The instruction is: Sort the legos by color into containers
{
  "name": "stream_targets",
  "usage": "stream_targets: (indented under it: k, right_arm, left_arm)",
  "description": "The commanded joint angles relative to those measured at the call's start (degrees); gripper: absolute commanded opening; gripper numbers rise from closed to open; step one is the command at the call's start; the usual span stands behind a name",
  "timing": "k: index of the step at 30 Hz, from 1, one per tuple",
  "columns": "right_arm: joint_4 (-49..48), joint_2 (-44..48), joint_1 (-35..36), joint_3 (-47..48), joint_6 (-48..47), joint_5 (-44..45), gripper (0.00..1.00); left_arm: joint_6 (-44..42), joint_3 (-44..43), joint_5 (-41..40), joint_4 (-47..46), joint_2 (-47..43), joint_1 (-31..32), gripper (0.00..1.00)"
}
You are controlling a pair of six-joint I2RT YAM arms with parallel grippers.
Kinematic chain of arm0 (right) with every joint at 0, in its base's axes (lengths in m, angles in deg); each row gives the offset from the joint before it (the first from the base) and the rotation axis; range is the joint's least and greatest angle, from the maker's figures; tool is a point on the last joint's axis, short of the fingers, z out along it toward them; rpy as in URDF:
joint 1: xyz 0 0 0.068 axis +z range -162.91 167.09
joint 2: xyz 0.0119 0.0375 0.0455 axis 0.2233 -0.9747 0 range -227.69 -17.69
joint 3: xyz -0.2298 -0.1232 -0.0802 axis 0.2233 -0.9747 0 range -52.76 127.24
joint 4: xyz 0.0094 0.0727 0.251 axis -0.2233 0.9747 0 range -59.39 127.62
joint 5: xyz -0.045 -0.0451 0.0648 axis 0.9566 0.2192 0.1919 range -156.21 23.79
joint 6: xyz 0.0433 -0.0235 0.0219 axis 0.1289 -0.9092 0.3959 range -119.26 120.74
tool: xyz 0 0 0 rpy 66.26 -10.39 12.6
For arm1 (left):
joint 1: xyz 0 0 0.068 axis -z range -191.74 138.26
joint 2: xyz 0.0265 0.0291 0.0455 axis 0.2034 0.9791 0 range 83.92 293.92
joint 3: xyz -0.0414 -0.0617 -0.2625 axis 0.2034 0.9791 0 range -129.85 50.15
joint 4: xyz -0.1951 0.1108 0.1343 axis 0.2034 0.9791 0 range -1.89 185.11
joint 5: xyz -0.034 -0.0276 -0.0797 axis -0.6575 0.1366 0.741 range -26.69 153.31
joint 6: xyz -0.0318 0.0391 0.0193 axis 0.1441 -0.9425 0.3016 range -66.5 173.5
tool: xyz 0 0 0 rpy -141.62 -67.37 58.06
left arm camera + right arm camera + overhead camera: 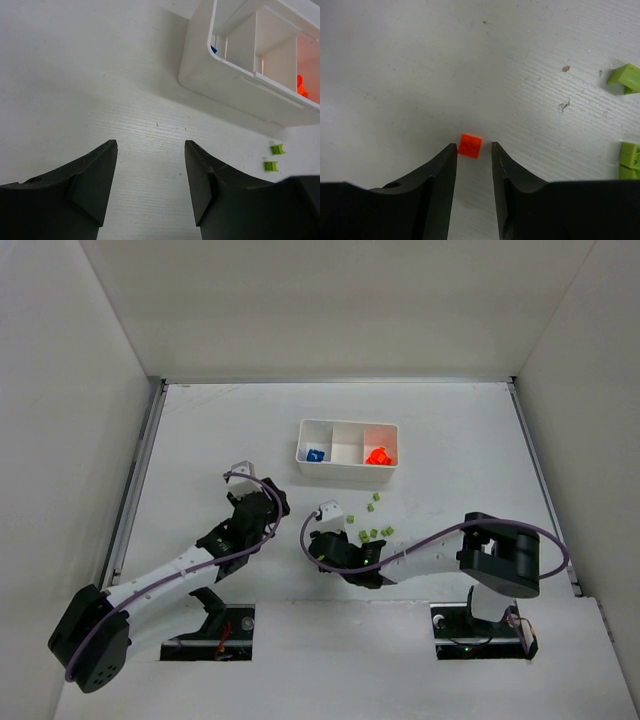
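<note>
An orange brick (470, 145) lies on the surface (200, 430) short of the tray (347, 475), at the tips of the open right jaws, with green bricks (372, 533) loose nearby, the tray's middle cell (347, 443) bare, a blue pile (314, 454) and an orange pile (378, 455) in its end cells, and the left jaws open and empty.

The left arm (165, 578) is lying extended diagonally from its base toward the middle of the counter (200, 430). The left tool (150, 147) is holding its fingers wide apart and pointing down at a slant. The right arm (420, 558) is lying low, bent across to the left. The right tool (474, 146) is hovering close over the counter with its fingers narrowly parted.
</note>
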Motion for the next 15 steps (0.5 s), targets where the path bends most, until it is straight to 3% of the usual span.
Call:
stream_targets:
  k: [1,15]
  right_arm:
    - [0.26,-0.61,0.11,1.67,2.25,0.73,0.38]
    - [5.44,-3.95,2.22,3.51,1.82,5.65,0.36]
  left_arm:
    - [0.37,0.23,0.96,-3.13,-0.01,-0.71,0.54]
    - [0.28,0.58,1.67,-3.48,-0.62,-1.16,0.53]
